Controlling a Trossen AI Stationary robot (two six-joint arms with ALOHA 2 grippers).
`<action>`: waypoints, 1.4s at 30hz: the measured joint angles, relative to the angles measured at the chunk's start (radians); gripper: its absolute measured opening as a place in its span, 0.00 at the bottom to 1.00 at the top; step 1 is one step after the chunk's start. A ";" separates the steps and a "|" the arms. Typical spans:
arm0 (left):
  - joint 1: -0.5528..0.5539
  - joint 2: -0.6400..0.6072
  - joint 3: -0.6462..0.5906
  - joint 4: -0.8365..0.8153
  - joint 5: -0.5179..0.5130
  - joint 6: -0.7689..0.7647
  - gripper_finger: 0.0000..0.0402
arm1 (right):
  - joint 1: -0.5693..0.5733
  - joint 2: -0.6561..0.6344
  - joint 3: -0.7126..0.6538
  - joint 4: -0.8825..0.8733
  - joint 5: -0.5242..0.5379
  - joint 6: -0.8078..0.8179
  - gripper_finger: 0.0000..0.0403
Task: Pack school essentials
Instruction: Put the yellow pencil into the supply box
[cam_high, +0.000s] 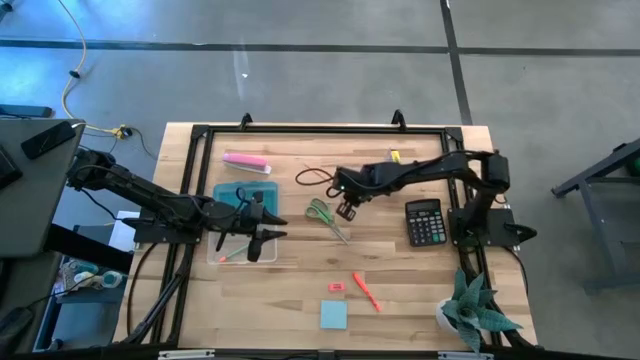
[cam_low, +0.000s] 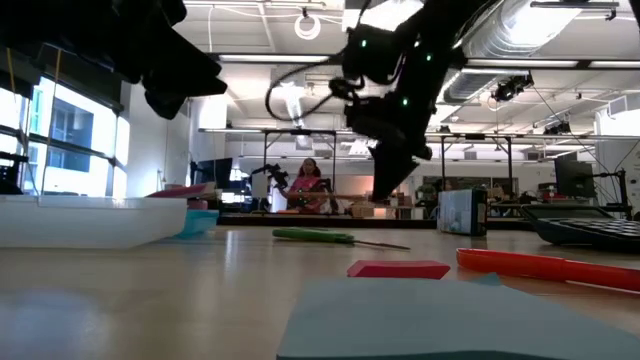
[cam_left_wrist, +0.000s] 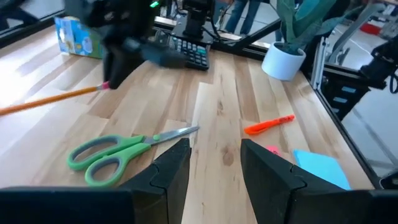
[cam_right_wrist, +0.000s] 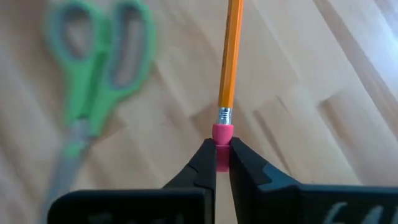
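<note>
Right pincer clamping pencil by its eraser end (scissors beside), left pincer parted over bare tabletop.

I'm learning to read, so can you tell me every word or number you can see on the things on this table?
No text here can be read.
Black calculator: keys and display too small and blurred.
Small light-blue box: printed marks, too blurred to read.
Orange-red pen: no readable print.
Orange wooden pencil, held by its pink eraser end in the right gripper: no lettering shows.
Light-blue square note pad: blank.
</note>
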 joint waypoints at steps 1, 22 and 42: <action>0.005 0.000 0.000 0.000 0.000 -0.009 0.33 | 0.014 -0.012 0.000 0.005 0.001 0.001 0.02; 0.035 0.029 0.000 -0.055 -0.039 -0.121 0.43 | 0.222 -0.078 0.002 0.127 0.068 0.047 0.02; 0.036 0.043 0.000 0.205 -0.067 0.027 0.55 | 0.332 -0.276 0.002 0.143 0.206 -0.302 0.02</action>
